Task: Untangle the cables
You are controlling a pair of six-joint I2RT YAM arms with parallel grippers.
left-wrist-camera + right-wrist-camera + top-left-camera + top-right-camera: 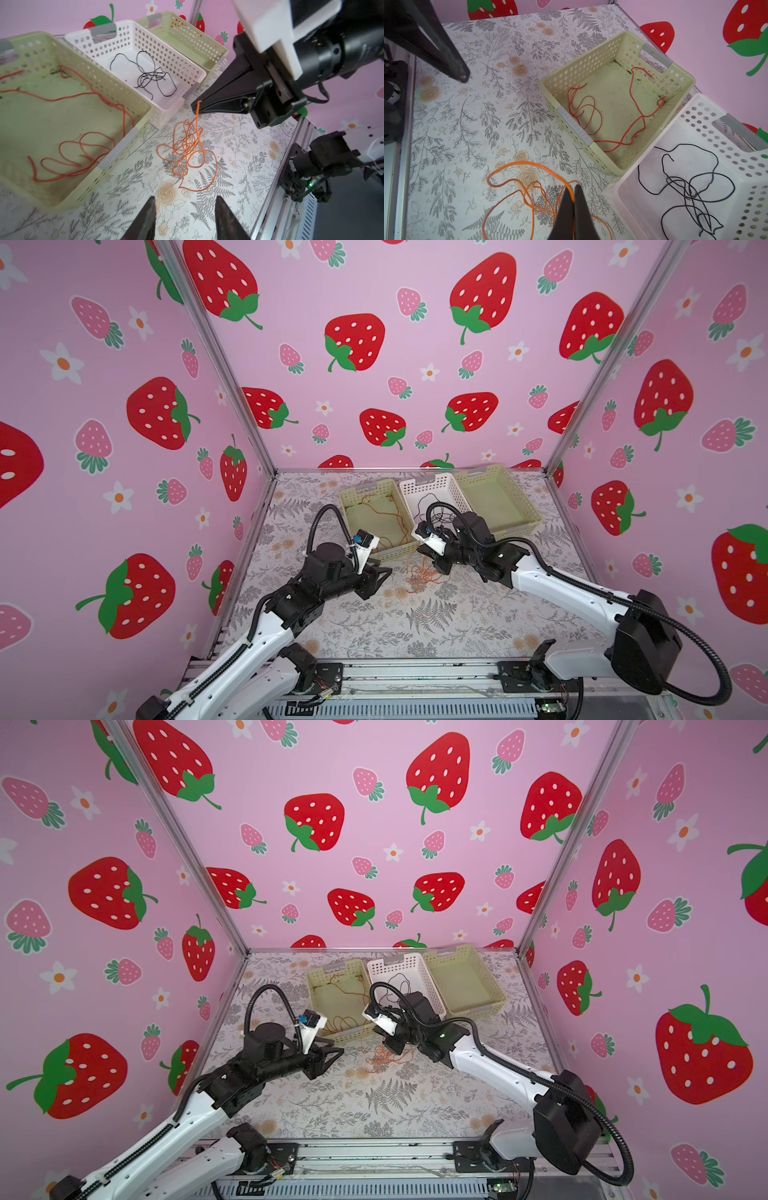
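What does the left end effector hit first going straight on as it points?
The left end effector, open, points at the orange cable tangled on the table mat: probably that first, nothing between. The right end effector, pinching that cable's end, sits beyond. Depth unclear: it may brush the mat first.

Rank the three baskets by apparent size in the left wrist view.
1. near green basket
2. white basket
3. far green basket
This is by looks only. Nearness to the camera drives the order, so their real sizes may be alike.
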